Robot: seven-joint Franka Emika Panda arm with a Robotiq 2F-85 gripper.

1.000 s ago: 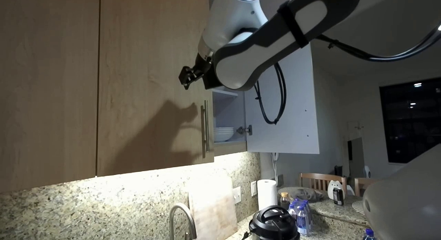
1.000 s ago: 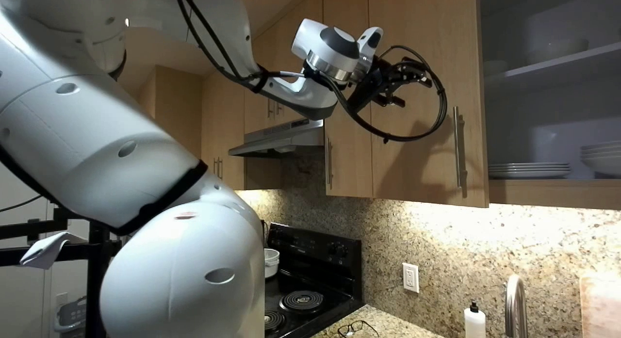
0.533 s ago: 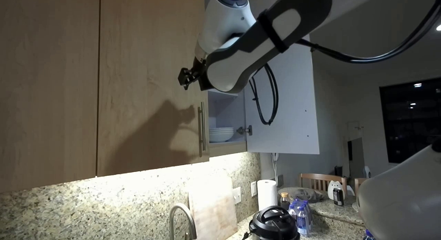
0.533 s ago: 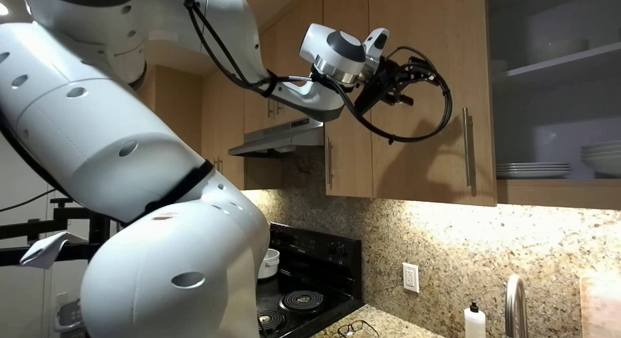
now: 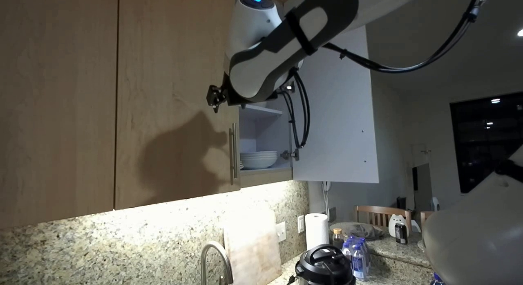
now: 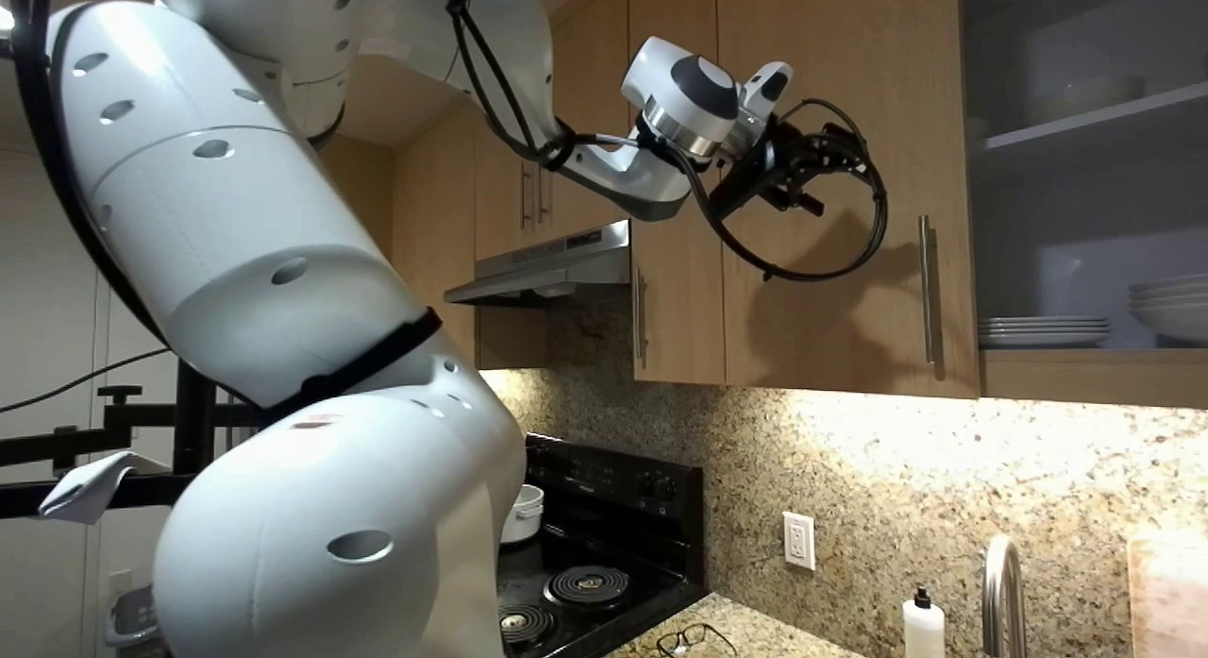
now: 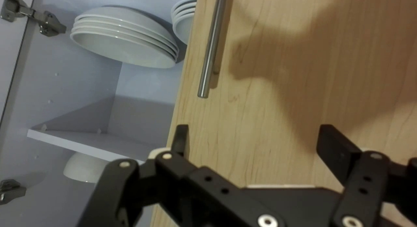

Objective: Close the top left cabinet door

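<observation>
1 top L cab. door [image 5: 171, 93], tall, flat, lt.-brn. wood grain: hanging just beside the exposed wht. shelf [image 7: 75, 145]; fully flush or not, unclear. 1 bar handle [image 7: 211, 48], slim rnd. silver metal: running vert. nr. door's edge. 1 gripper [image 7: 254, 137], blk., angular: I'm holding its jaws wide apart in front of the door; contact unclear. Stacked bowls [image 7: 123, 41], smooth, wht., rnd.: sitting inside cabinet [image 7: 75, 87]. Backsplash [image 6: 953, 469], speckled stone: glowing under door.
</observation>
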